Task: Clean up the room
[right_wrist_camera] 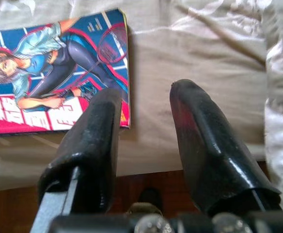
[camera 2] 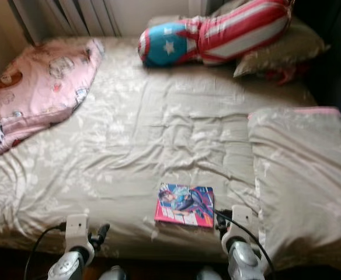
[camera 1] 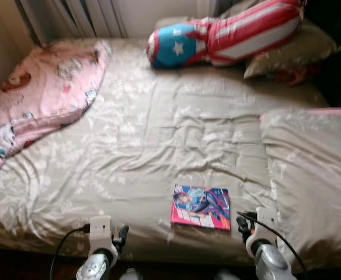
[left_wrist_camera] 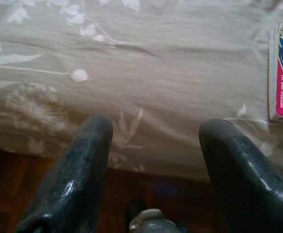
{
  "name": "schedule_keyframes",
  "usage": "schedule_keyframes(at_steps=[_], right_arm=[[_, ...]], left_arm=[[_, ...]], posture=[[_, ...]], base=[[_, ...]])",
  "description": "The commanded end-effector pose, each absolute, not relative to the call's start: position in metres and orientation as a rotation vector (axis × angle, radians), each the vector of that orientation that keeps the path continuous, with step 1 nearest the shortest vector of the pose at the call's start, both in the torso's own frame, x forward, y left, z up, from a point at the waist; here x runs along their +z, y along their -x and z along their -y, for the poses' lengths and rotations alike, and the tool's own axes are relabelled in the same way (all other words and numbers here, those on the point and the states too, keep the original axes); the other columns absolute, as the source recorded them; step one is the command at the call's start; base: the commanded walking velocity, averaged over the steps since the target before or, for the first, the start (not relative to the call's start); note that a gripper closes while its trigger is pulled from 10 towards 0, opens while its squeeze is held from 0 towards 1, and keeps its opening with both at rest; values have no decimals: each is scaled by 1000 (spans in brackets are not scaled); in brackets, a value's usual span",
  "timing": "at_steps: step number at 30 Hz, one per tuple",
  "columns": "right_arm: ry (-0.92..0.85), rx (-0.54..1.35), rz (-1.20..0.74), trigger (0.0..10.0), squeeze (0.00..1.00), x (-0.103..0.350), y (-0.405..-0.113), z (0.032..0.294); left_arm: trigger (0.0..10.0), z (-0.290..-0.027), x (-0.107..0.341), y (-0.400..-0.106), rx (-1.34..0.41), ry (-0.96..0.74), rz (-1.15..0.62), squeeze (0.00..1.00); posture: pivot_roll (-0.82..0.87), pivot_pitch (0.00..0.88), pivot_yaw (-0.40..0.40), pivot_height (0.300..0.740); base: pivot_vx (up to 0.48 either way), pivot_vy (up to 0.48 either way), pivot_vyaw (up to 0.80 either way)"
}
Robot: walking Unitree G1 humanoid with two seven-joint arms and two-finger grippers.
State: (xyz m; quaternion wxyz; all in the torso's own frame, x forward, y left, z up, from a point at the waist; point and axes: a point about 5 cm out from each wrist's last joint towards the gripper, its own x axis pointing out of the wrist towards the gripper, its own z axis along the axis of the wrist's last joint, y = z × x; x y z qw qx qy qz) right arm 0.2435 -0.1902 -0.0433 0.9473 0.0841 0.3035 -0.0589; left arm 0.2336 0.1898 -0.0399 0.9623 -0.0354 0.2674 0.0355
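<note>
Both arms are raised at the near edge of a bed covered with a grey-beige sheet printed with pale leaves and flowers. The right claw hovers at that edge with its two black fingers spread a moderate way apart and nothing between them; a comic book with a pink, blue and white cover showing a drawn figure with a racket lies flat on the sheet just beside this claw, on its inner side toward the other arm, with the book's near corner close to one fingertip but not touching it as far as can be seen. The left claw is also at the bed's near edge, its fingers set wide and empty, pointing at bare sheet; the book lies well off to this claw's inner side, with only its edge reaching into the left wrist view. Below both claws a strip of dark reddish wooden floor shows under the mattress edge. Out beyond the right claw, on its outer side, a folded grey-beige blanket with a thin pink border lies on the bed. Far ahead of the left claw and to its outer side, a pink quilt with cartoon prints is bunched up. At the far end of the bed a red-and-white striped cushion with a blue star patch rests against a grey-beige pillow.
</note>
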Motion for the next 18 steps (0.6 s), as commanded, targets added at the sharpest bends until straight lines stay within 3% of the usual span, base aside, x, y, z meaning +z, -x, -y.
schedule_keyframes(at_steps=[1, 12, 18], right_arm=[[-156, -117, -675, 10000, 0, -50, -237, 187], [-119, -74, -815, 10000, 0, -67, -216, 171], [-119, -106, -877, 10000, 0, -77, -199, 178]], left_arm=[[10000, -192, -46, -229, 63, 43, -591, 0], [10000, -196, -61, -216, 79, 6, -746, 0], [10000, -198, -65, -210, 86, -7, -771, 0]], posture=[[-34, 0, 19, 740], [-39, 0, 35, 740], [-44, 0, 39, 740]], base=[[0, 0, 0], [0, 0, 0], [0, 0, 0]])
